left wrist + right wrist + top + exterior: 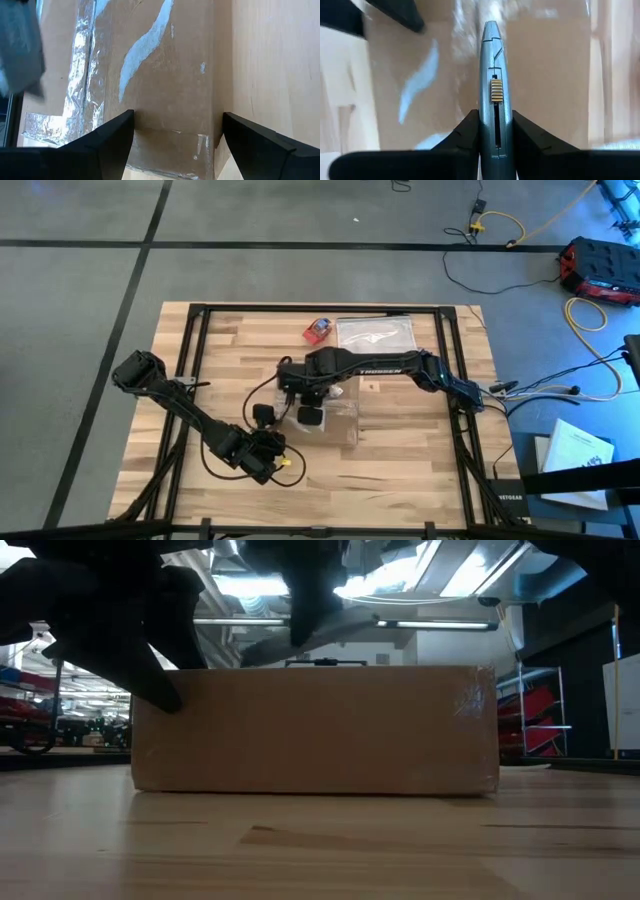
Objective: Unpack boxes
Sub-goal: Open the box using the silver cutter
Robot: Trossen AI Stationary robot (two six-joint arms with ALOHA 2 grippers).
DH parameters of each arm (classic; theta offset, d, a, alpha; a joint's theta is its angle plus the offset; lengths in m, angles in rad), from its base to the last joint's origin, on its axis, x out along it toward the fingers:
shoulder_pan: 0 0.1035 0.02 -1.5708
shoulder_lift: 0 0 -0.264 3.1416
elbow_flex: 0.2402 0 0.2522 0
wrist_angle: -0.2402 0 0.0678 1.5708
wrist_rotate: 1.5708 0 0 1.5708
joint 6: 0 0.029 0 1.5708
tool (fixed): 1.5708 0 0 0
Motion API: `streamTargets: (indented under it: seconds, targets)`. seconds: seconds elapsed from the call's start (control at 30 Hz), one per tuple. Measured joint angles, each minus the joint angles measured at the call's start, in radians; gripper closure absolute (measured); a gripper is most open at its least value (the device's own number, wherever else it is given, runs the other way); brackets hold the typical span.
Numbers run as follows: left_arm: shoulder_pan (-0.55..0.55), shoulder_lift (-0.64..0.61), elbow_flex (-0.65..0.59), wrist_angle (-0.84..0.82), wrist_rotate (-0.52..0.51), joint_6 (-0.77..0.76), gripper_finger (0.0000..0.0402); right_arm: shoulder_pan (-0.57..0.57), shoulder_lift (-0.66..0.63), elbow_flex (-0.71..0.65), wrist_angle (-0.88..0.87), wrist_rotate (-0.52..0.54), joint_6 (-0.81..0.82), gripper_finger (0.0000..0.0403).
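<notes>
**benchbot:** Box (315,730) looks nowhere near unpacked to me. It sits mid-table, flaps down, tape (140,47) running along the top seam. The right gripper (492,142) is clenched on a grey cutter (492,75), whose tip points along the top of the box, so I'd call this the tape-slitting stage. Can't tell if any tape is cut yet.

**armchair_ops:** And the left gripper (175,145)?

**benchbot:** Fingers spread, straddling one end of the box, holding nothing. Probably there to steady it.

**armchair_ops:** Room to work?

**benchbot:** Decent. Bare wood on the near side of the box. A bag (378,335) and a little red thing (318,330) lie near the far edge, apart from the box. The tight spot is over the box itself, where both arms crowd together, so the flaps won't have much room.
</notes>
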Motion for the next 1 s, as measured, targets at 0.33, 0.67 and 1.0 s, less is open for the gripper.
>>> streamTargets:
  seconds: [0.33, 0.67, 1.0]
  targets:
    - [0.000, 0.001, 0.000, 0.001, 0.001, -0.002, 0.0122, 0.005, 0.000, 0.000, 0.077, -0.017, 0.061, 0.0340]
    - [0.000, 0.001, -0.001, 0.004, 0.003, -0.002, 0.0122, 0.004, 0.000, 0.000, 0.112, -0.041, 0.086, 0.0340]
    - [0.000, 0.001, -0.001, 0.005, 0.004, -0.002, 0.0122, -0.003, 0.018, -0.001, 0.099, -0.069, 0.079, 0.0340]
